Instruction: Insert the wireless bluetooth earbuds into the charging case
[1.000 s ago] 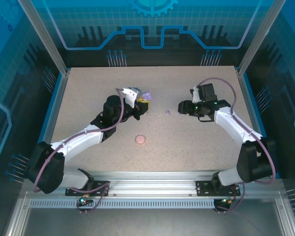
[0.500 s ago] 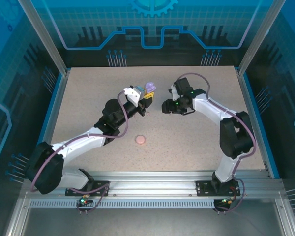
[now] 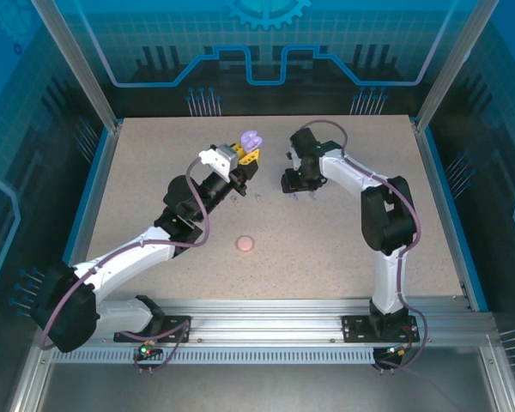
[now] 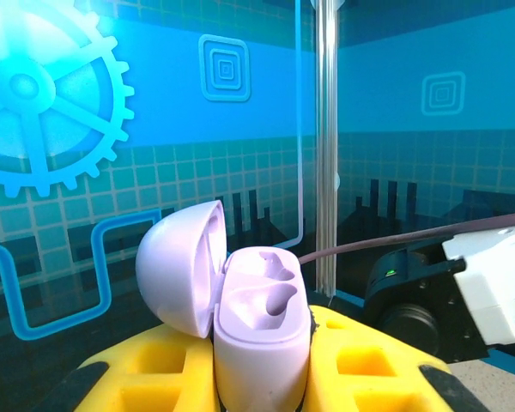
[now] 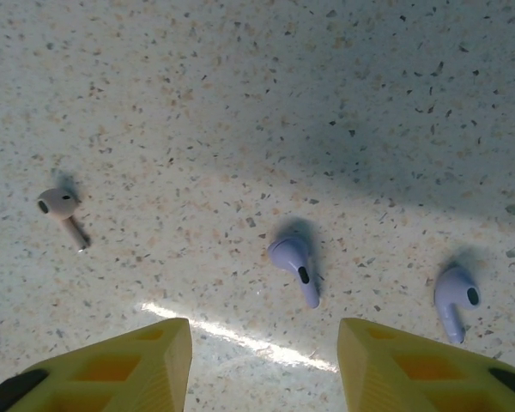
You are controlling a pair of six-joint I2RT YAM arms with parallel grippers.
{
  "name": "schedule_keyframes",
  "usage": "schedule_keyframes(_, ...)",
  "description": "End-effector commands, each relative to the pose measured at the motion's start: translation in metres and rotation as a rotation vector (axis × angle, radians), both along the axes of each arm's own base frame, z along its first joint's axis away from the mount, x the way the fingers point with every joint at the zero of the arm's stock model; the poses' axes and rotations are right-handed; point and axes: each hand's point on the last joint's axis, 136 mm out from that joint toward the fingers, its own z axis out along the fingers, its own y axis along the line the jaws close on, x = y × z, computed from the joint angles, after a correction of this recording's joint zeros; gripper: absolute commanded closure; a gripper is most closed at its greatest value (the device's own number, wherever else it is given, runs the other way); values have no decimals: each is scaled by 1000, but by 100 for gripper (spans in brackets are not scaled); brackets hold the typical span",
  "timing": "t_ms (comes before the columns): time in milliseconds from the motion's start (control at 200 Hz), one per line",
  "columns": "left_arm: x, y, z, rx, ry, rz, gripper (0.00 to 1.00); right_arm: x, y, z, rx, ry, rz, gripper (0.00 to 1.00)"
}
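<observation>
- Right wrist view: the right gripper [image 5: 264, 343] hangs over the table [image 5: 240, 86] with its jaws apart and empty. One purple bud [image 5: 293, 262] lies just ahead of the gap, a second purple bud [image 5: 455, 296] is off to the right, and a pink bud [image 5: 62, 206] is off to the left
- The buds are tiny and lie flat, so a pinch that comes in too low could scrape the table or flick the bud away
- An off-centre close may roll the bud out of the jaws
- The left gripper [image 4: 262, 378] is clamped on the purple case [image 4: 262, 318], which is raised with its lid open and both sockets empty
- A bud gripped at a poor angle may not seat in its socket; it could drop, or push the case askew in the fingers
- Taking the pink bud to this case would be a mismatch; the pink case [image 3: 245, 244] sits shut near the table's middle
</observation>
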Motion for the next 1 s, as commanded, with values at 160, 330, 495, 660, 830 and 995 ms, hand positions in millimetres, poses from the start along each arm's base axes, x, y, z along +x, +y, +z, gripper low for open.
schedule_keyframes(160,1,-1,21,-37,-40,3,100,3,2,-20,-43,57,26,52)
schedule_keyframes(330,4,-5,20,-40,-30,-7,100,5,3,-28,-65,77,47,52)
schedule_keyframes(495,6,-7,21,-40,-33,-8,100,6,-1,-35,-102,86,58,52)
schedule_keyframes(660,9,-10,19,-40,-25,-15,100,8,-1,-42,-114,97,65,52)
schedule_keyframes(830,9,-10,20,-38,-25,-16,100,10,1,-47,-120,101,69,54)
schedule_keyframes(995,10,-10,19,-36,-25,-15,100,9,3,-50,-140,103,82,54)
